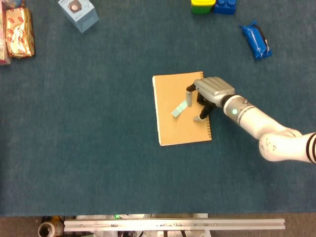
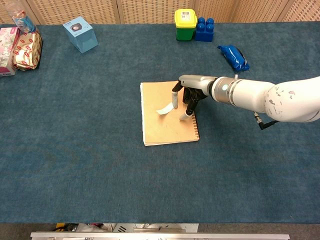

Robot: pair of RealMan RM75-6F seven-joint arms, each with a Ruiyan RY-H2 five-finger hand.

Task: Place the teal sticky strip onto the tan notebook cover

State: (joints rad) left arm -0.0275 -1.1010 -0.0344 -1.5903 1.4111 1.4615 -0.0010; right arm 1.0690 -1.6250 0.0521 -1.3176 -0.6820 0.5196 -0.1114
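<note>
The tan notebook (image 1: 180,109) (image 2: 168,121) lies in the middle of the blue cloth, its spiral edge to the right. The teal sticky strip (image 1: 179,108) (image 2: 163,109) rests slanted on its cover. My right hand (image 1: 210,94) (image 2: 192,90) hovers over the notebook's upper right part with its fingers spread. One fingertip (image 1: 188,100) points down at the strip's upper end, touching it or nearly so. The thumb stands apart, near the spiral. Nothing is pinched between the fingers. My left hand shows in neither view.
A light blue box (image 1: 78,13) and snack packets (image 1: 18,32) lie at the far left. A yellow-green container (image 2: 185,24), blue blocks (image 2: 204,29) and a blue packet (image 1: 256,42) sit at the back, right of the middle.
</note>
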